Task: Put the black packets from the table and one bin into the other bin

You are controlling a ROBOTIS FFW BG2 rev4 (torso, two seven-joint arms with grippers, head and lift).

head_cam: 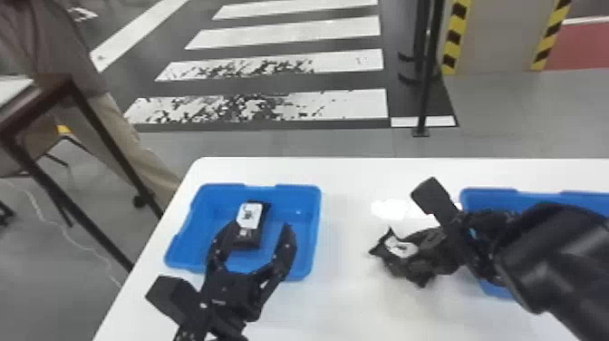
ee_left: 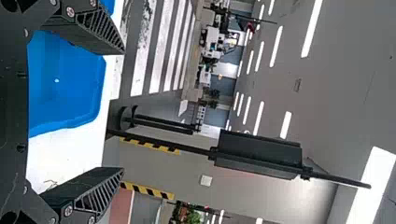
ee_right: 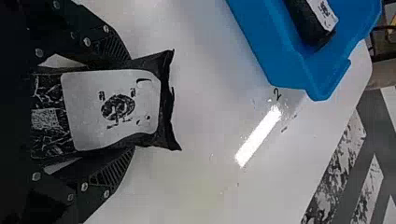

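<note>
I see the white bench (head_cam: 353, 299) carrying the left blue bin (head_cam: 316, 222) and right blue bin (head_cam: 489, 195), my left pincer (head_cam: 260, 226) spread wide, my right pincer (head_cam: 423, 247) gripping one black packet (head_cam: 399, 248) between bins, another packet (head_cam: 250, 226) inside the left one.

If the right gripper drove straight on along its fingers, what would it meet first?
Probably the white table, touched first by the black packet in the right gripper. The blue bin looks off to one side of that line, though depth is hard to judge.
</note>
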